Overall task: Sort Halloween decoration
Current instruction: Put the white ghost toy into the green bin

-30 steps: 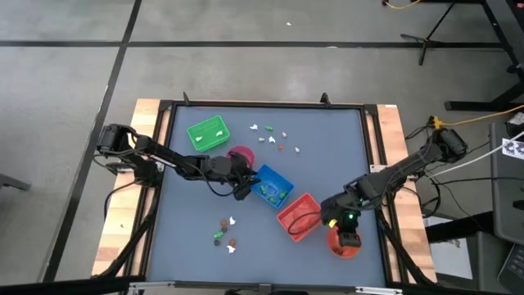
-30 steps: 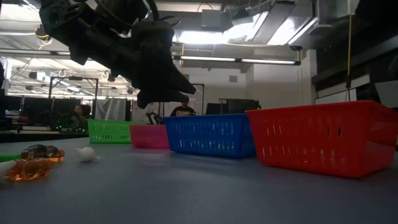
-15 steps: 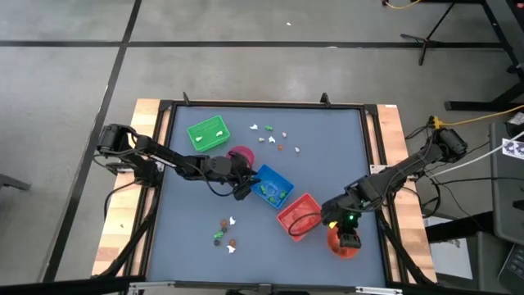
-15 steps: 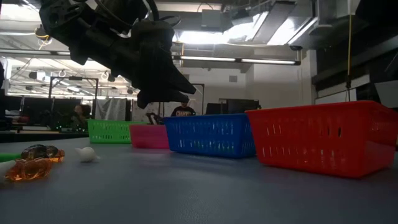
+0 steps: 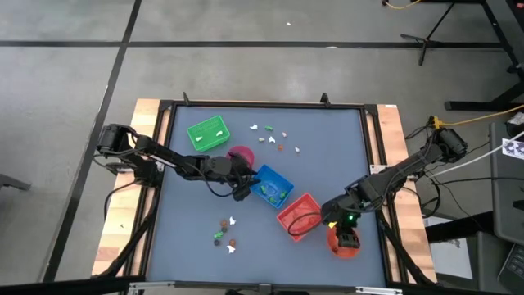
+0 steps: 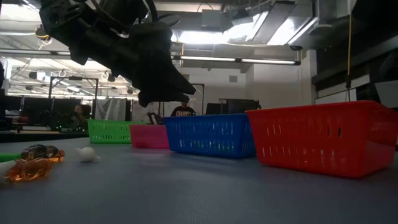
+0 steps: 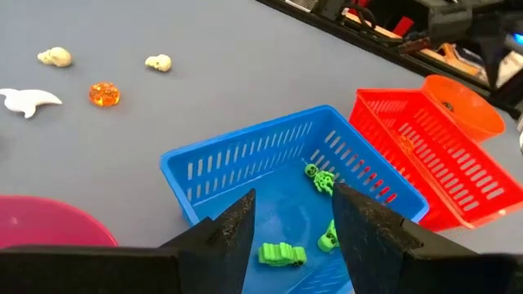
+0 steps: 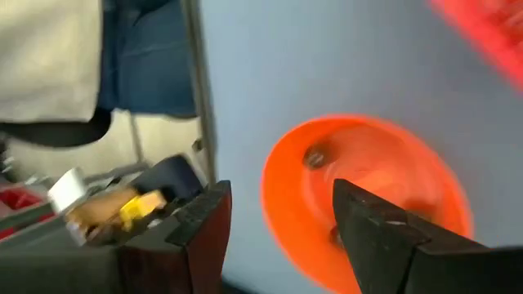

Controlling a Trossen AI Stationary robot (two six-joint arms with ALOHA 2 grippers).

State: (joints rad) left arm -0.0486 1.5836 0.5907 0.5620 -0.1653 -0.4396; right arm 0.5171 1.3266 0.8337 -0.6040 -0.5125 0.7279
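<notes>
Right pincer (image 8: pixel 278 237) hung wide and empty over the orange bowl (image 5: pixel 344 242) at lower right, drop apparently done; left pincer (image 7: pixel 290 224) wide over blue tray (image 5: pixel 271 185); next, fetch another trinket (image 5: pixel 231 220).

My two arms are dark and thin, with black cables looping off them. A small green light glows on my right wrist.

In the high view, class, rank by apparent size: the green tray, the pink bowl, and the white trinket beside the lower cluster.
1. green tray, largest.
2. pink bowl, though the left arm covers part of it.
3. white trinket, by far the smallest.
</notes>
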